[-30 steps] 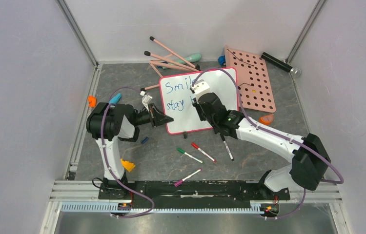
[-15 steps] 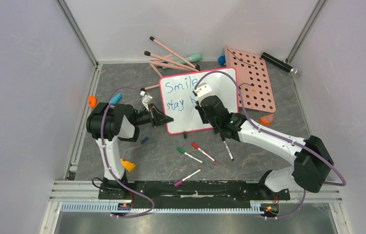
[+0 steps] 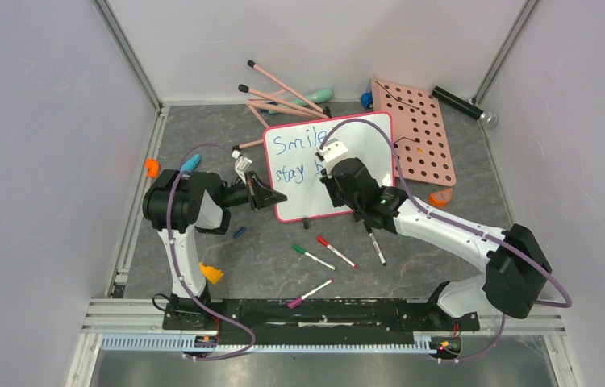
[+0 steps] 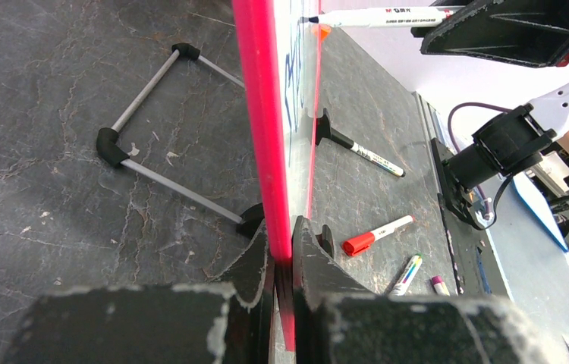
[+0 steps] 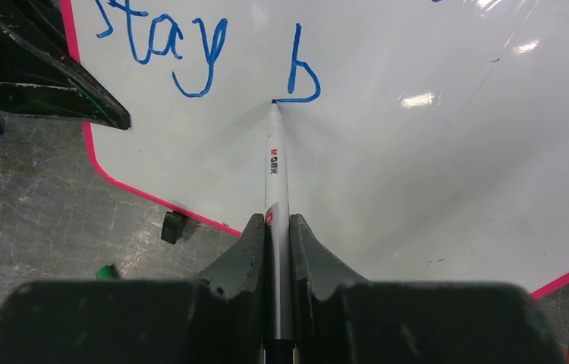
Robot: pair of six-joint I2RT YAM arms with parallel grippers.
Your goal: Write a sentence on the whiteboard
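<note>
The whiteboard (image 3: 368,137), white with a pink rim, stands tilted at the table's middle. My left gripper (image 4: 279,227) is shut on its pink left edge (image 4: 255,91). The sentence so reads "Smile" (image 3: 298,143) on the upper line and "stay" (image 5: 164,42) plus a "b" (image 5: 300,76) below, in blue. My right gripper (image 5: 276,221) is shut on a white marker (image 5: 275,152). The marker's tip touches the board at the lower left of the "b". In the top view the right wrist (image 3: 340,165) covers the "b".
Loose markers lie in front of the board: red (image 3: 336,251), green (image 3: 313,257), purple (image 3: 310,293), black (image 3: 375,244). A pink pegboard (image 3: 420,137) lies right of the board, with pink sticks (image 3: 283,89) behind. A black foot (image 5: 173,226) sits under the board's near edge.
My right gripper with the marker has shifted slightly nearer, uncovering the end of "Smile". The left gripper and the board have not moved.
</note>
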